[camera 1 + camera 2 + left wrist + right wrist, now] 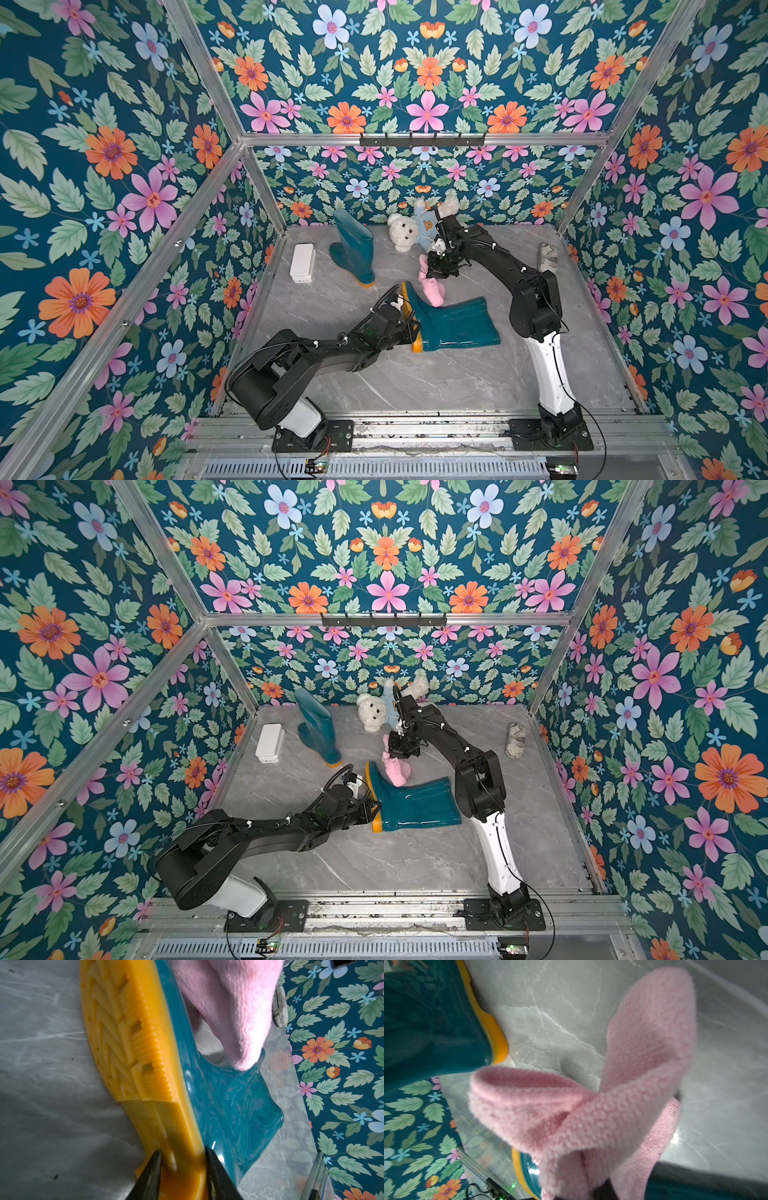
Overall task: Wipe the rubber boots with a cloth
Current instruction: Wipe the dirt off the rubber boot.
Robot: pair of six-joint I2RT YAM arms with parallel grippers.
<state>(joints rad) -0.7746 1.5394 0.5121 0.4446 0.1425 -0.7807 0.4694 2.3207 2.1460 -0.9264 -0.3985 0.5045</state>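
No writing can be read; the teddy bear's (405,232) blue shirt carries only a small orange emblem.

Bright, even light; glare streaks the lying boot (453,328). Touching that boot, the cloth (591,1115) looks blurred in the right wrist view.
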